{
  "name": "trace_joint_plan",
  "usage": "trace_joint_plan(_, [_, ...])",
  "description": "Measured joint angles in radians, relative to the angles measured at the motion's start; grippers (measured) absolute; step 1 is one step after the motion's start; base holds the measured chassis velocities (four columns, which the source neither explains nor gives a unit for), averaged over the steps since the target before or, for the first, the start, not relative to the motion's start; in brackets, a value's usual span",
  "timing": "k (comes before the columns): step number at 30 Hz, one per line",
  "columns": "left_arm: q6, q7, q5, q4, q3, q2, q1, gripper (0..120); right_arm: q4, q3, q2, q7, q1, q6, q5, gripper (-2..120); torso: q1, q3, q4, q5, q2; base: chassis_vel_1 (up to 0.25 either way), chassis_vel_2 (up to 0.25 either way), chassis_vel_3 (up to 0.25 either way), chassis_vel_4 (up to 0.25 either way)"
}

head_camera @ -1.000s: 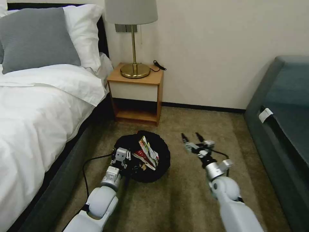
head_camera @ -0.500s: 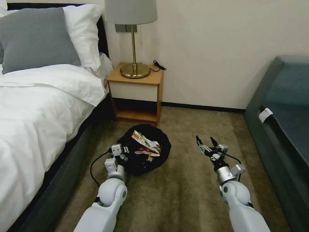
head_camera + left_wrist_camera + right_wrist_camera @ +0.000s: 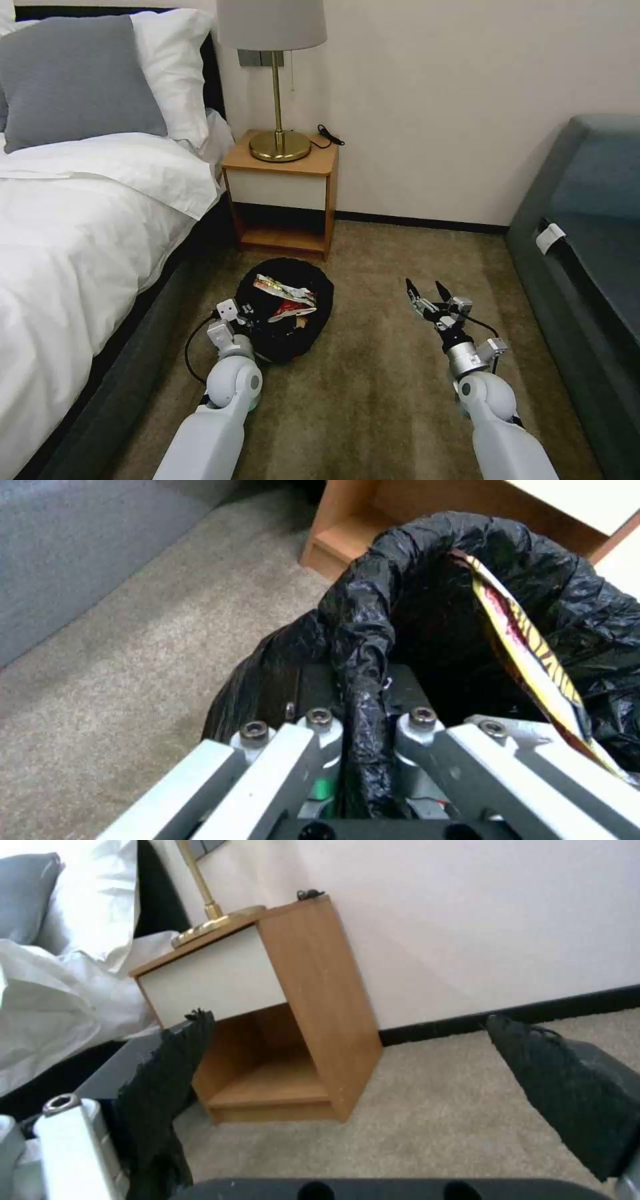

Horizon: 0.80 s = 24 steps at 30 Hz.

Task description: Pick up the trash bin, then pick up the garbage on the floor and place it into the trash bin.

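Note:
The trash bin (image 3: 313, 327), lined with a wrinkly black bag, is on the carpet in front of the nightstand, its mouth tipped toward me. A red-white snack packet (image 3: 283, 297) and other garbage lie inside it. My left gripper (image 3: 247, 319) is shut on the bin's near-left rim. In the left wrist view the fingers (image 3: 320, 730) pinch the bag rim (image 3: 363, 645), with the packet (image 3: 527, 640) sticking up beside them. My right gripper (image 3: 425, 288) hovers open and empty over the carpet to the right of the bin. Its dark pads (image 3: 167, 1075) stand wide apart.
A bed (image 3: 80, 220) with white linen runs along the left. A wooden nightstand (image 3: 283, 193) with a brass lamp (image 3: 279, 143) stands behind the bin. A dark sofa (image 3: 587, 253) lines the right. Open carpet (image 3: 373, 380) lies between my arms.
My left arm has drawn the bin to the left, closer to the bed. The right gripper swung right and back a second ago and has since held still.

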Motion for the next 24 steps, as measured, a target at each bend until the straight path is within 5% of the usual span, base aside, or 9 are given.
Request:
trace_joint_plan(5, [0.006,-0.005,-0.024,0.01,0.0,0.005,-0.003,13,-0.001,0.002,0.007,-0.001,-0.001,0.003,-0.006,100,0.0,0.0,0.0002,0.0001,0.0,0.0,0.0,0.0,0.0])
trace_joint_plan(24, [0.042,-0.006,0.01,-0.081,-0.019,0.074,0.041,84,0.058,0.006,0.015,0.017,-0.03,-0.012,-0.009,100,0.0,0.0,-0.0004,-0.001,0.0,0.0,0.0,0.0,0.0])
